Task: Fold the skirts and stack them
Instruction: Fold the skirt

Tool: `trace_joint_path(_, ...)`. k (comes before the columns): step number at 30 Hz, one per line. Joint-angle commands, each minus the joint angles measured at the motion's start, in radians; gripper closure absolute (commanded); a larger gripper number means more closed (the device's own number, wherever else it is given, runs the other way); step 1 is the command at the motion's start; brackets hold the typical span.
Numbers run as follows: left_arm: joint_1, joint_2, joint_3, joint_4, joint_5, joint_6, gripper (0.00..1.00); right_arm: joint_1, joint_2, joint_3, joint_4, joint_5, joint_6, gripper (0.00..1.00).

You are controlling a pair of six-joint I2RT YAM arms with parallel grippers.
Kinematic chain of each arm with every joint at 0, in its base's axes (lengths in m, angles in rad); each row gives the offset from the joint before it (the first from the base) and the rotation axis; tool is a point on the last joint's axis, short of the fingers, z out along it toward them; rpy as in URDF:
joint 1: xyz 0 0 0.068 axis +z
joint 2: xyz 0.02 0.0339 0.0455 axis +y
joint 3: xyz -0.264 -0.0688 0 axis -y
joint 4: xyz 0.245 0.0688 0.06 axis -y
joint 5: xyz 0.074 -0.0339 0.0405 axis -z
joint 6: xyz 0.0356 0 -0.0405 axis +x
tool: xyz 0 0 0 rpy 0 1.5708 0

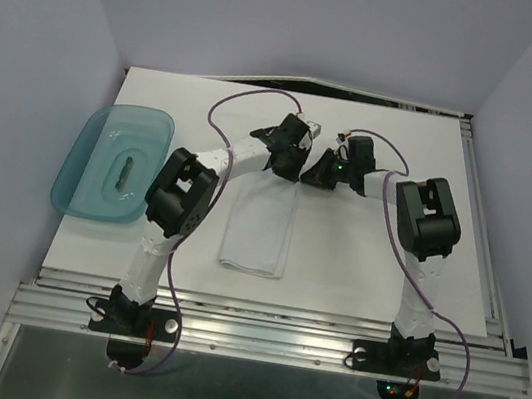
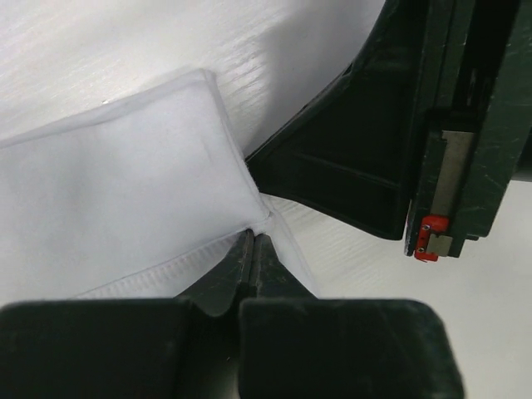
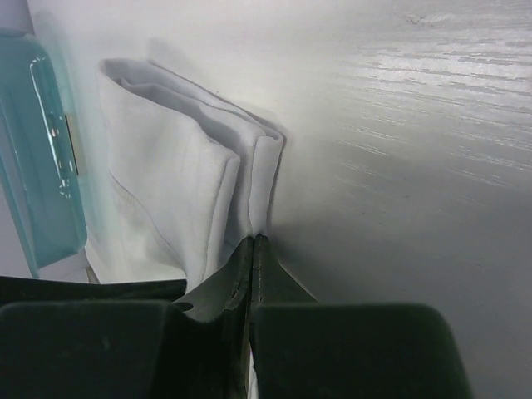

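Note:
One pale white skirt (image 1: 258, 234) lies on the table as a long narrow folded strip, running from the middle toward the near edge. Both grippers meet at its far end. My left gripper (image 1: 288, 170) is shut on the cloth's far corner; in the left wrist view the jaws (image 2: 253, 238) pinch a hemmed corner of the skirt (image 2: 125, 183). My right gripper (image 1: 317, 173) is shut on the neighbouring far edge; in the right wrist view the jaws (image 3: 252, 241) pinch the layered edge of the skirt (image 3: 174, 183). No other skirt shows.
A translucent teal tray (image 1: 79, 165) sits at the table's left edge, overhanging it, with a small dark object (image 1: 124, 173) inside; its rim also shows in the right wrist view (image 3: 33, 166). The right gripper's dark body (image 2: 357, 166) is close beside the left jaws. Walls enclose the table.

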Motion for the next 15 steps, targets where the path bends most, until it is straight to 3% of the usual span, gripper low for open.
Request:
trace_joint_path(1, -0.009, -0.052, 0.022, 0.033, 0.039, -0.015, 1.0, 0.022, 0.019, -0.02, 0.017, 0.026, -0.011, 0.99)
trace_joint_path(9, -0.004, 0.033, 0.081, 0.026, 0.048, -0.013, 1.0, 0.022, 0.014, -0.023, 0.015, 0.026, -0.012, 0.98)
trace_joint_path(12, 0.0, 0.044, 0.081, 0.024, 0.056, -0.015, 0.92, 0.022, 0.005, -0.023, 0.0, 0.038, -0.025, 0.96)
trace_joint_path(13, 0.003, 0.033, 0.078, 0.024, 0.056, -0.013, 0.82, 0.022, 0.002, -0.021, -0.011, 0.041, -0.025, 0.96)
trace_joint_path(15, 0.006, -0.004, 0.067, 0.023, 0.04, -0.004, 0.72, 0.022, -0.004, -0.015, -0.026, 0.058, -0.035, 0.91)
